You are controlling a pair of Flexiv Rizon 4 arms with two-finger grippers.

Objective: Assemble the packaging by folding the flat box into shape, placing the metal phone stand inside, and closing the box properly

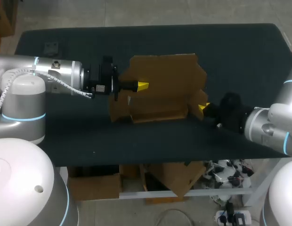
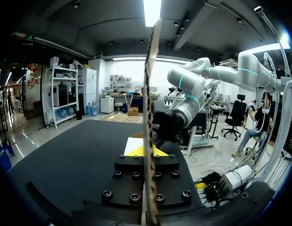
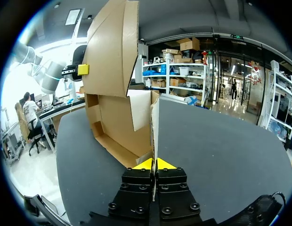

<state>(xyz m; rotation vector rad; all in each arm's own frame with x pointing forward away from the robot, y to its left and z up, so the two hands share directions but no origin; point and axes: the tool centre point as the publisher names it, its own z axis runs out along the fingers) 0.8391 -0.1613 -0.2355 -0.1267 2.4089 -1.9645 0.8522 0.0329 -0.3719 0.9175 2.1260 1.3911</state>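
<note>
A brown cardboard box (image 1: 160, 89), partly folded, lies open in the middle of the dark table (image 1: 231, 52). My left gripper (image 1: 142, 85) comes in from the left and is shut on a raised cardboard panel (image 2: 151, 70), which shows edge-on between its yellow tips (image 2: 147, 151). My right gripper (image 1: 202, 107) sits at the box's right end, shut on the thin side wall (image 3: 154, 127) that stands between its tips (image 3: 155, 164). Ahead of it the box's inside (image 3: 117, 127) is open, with a tall flap above and my left gripper (image 3: 82, 69) holding that flap's left edge. I see nothing inside the box.
A small dark object (image 1: 52, 47), perhaps the metal stand, lies near the table's far left corner. Bare dark table surface surrounds the box on all sides. The front edge of the table runs close below my right gripper.
</note>
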